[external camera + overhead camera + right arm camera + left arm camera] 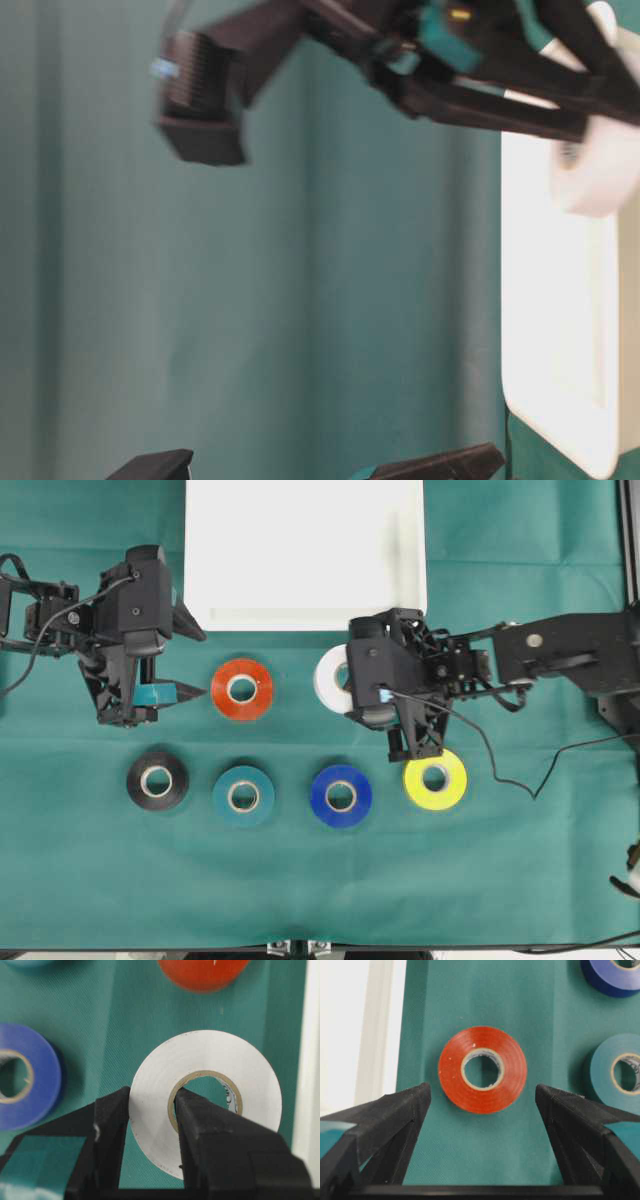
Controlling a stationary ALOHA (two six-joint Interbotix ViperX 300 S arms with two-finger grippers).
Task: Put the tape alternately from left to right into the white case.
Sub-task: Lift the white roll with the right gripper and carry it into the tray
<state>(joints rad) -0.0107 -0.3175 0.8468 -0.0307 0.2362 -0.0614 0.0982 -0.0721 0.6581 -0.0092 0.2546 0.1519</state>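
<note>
A green cloth (pixel 520 880) carries the white case (pixel 305 550) and 5 flat tape rolls (pixel 241 688).

Glossy tape rolls (pixel 241 689) lie on matt green woven cloth (pixel 300 880).

My right gripper (pixel 560 120) reaches in across the top, blurred and dark, its fingers (pixel 500 105) clamped on the white roll (pixel 605 165), which hangs over the cloth beside the white tray (pixel 560 330) at the right edge. Green cloth (pixel 300 300) fills the rest. The dark tips at the bottom are probably my left gripper (pixel 300 465).
</note>
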